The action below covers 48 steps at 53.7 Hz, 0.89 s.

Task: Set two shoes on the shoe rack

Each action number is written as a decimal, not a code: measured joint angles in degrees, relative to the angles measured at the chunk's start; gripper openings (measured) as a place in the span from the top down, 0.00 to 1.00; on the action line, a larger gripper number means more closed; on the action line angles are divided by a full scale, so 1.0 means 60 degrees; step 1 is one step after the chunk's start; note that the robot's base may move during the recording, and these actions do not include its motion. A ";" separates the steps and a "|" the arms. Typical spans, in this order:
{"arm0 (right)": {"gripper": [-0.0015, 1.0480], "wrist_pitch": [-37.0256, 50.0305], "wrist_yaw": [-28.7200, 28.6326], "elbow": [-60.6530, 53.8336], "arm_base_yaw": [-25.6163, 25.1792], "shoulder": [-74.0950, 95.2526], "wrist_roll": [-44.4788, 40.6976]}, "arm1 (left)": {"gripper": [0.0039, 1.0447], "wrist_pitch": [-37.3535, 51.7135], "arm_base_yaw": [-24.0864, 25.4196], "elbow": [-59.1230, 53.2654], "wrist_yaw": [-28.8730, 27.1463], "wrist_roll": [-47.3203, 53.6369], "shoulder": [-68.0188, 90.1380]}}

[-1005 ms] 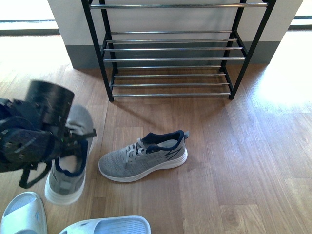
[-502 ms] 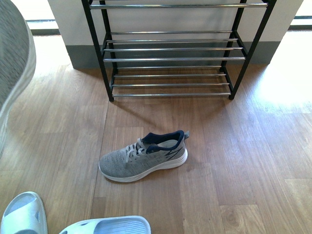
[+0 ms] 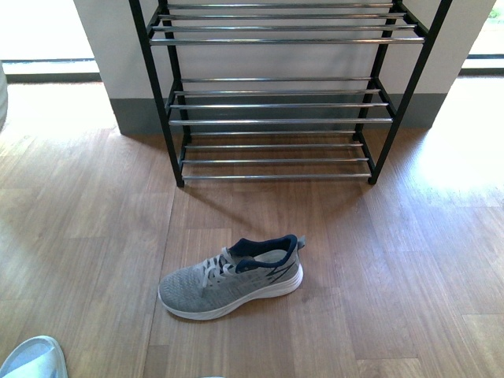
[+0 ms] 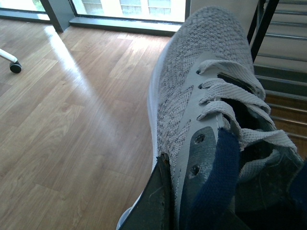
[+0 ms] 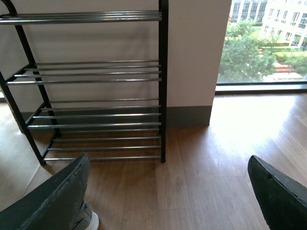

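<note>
Lifting off the floor now: one grey shoe has gone from the front view and rides clamped in the left gripper, toe towards the shoe rack (halfway job, I'd say). The other shoe lies untouched on the floor just near of the rack; the right gripper hangs spread and empty.

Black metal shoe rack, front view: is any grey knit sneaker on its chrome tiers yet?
No: the black metal shoe rack holds no shoe on its visible bars; one grey knit sneaker lies on the floor.
</note>
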 joint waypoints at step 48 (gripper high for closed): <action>0.09 0.6943 -0.0532 0.0641 0.1927 0.9220 -0.0794 | 0.99 0.0000 -0.0004 -0.0011 -0.0015 0.0062 -0.0007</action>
